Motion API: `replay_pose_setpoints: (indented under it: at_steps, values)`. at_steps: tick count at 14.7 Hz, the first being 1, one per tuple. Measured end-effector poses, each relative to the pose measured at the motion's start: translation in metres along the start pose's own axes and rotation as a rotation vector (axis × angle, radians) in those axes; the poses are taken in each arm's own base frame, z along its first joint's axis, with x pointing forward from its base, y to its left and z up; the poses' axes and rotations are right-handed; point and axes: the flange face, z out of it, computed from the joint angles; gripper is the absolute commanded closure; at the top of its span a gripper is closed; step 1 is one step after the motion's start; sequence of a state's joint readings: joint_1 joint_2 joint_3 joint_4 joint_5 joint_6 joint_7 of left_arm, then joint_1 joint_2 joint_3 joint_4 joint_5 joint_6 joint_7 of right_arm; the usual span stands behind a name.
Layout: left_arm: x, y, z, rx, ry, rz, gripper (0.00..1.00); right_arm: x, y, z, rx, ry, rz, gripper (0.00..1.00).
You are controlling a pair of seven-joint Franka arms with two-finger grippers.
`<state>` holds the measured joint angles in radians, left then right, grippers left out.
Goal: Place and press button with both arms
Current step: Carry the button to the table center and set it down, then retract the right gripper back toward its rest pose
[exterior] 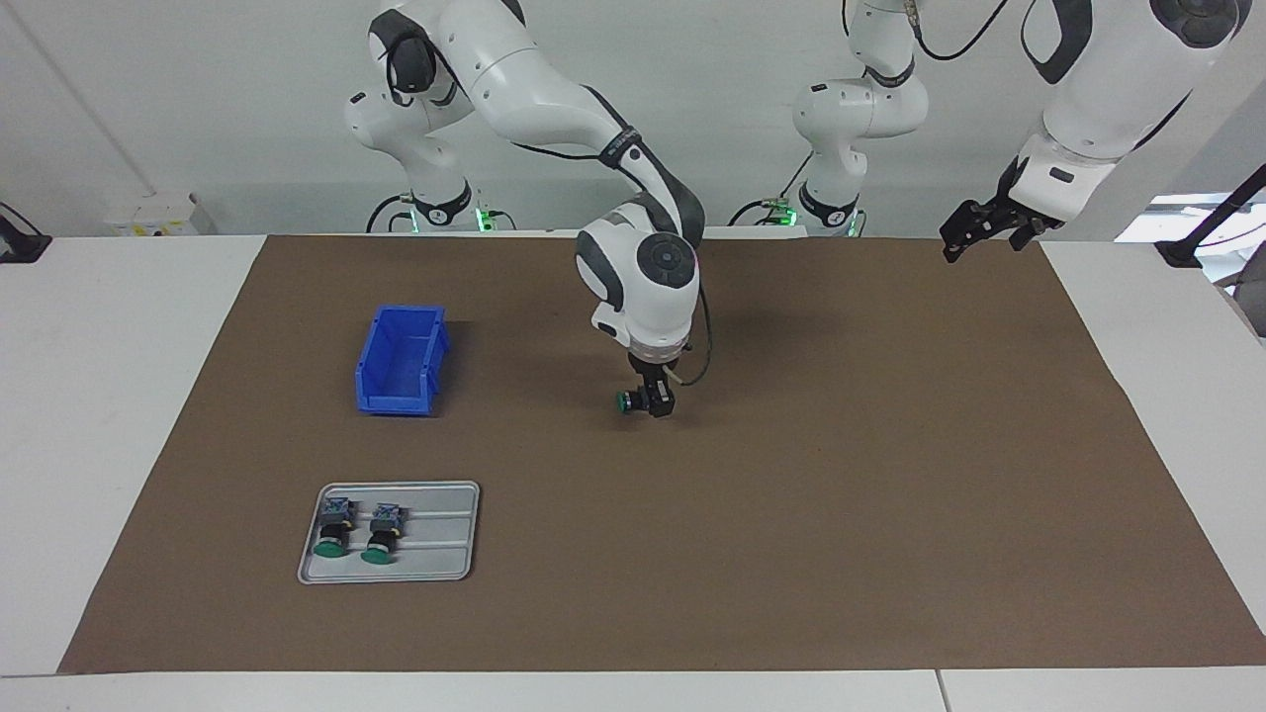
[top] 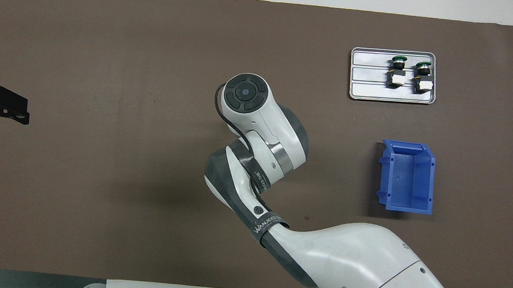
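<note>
Right tool [exterior: 650, 400] low at mid-desk around green-capped black push-button [exterior: 627, 400]; grip state unclear.
Forearm band reads "WANJEED" [top: 267, 222]. Left tool [exterior: 974, 229] waits raised, fingers apart, at the brown mat's [exterior: 890, 475] left-arm end.

White table [exterior: 119, 415] is covered by a brown mat [exterior: 841, 514]. On the mat, toward the right arm's end: blue bin [exterior: 401, 361], and farther from the robots a grey tray [exterior: 435, 554]. One button [exterior: 633, 400] is seen mid-mat.
</note>
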<state>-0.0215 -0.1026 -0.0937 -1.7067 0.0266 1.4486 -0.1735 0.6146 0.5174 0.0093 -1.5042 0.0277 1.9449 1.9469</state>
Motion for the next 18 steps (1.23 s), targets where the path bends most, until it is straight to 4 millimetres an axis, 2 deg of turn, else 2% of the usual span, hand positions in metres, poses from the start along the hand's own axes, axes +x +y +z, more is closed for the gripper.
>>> replay_pose_setpoints:
  at_steps: [1, 2, 3, 5, 7, 11, 13, 15, 18]
  values:
    - [0.0, 0.0, 0.0, 0.0, 0.0, 0.0, 0.0, 0.018, -0.005, -0.03, 0.025, -0.007, 0.005, 0.01]
    - [0.0, 0.0, 0.0, 0.0, -0.001, 0.0, 0.0, 0.045, -0.008, -0.062, 0.047, -0.015, -0.006, 0.01]
    - [0.0, 0.0, 0.0, 0.0, -0.001, 0.0, 0.0, 0.079, -0.007, -0.092, 0.058, -0.018, -0.042, 0.01]
    - [0.0, -0.001, 0.0, 0.0, -0.001, -0.002, 0.0, 0.145, 0.003, -0.139, 0.057, -0.017, -0.187, 0.01]
    - [0.0, -0.002, 0.0, -0.001, -0.001, -0.005, 0.0, 0.201, 0.018, -0.17, 0.04, -0.016, -0.36, 0.01]
    - [0.0, -0.002, 0.001, 0.0, -0.003, -0.006, 0.0, 0.3, 0.048, -0.213, 0.048, -0.016, -0.651, 0.01]
    - [0.0, -0.002, 0.001, 0.0, -0.004, -0.005, 0.0, 0.334, 0.068, -0.23, 0.042, -0.019, -0.817, 0.01]
    - [0.0, -0.001, 0.001, 0.0, -0.004, 0.002, 0.01, 0.349, 0.085, -0.243, 0.021, -0.005, -1.017, 0.01]
    - [-0.001, 0.005, 0.001, 0.002, -0.003, 0.058, 0.01, 0.375, 0.106, -0.262, -0.003, 0.028, -1.198, 0.01]
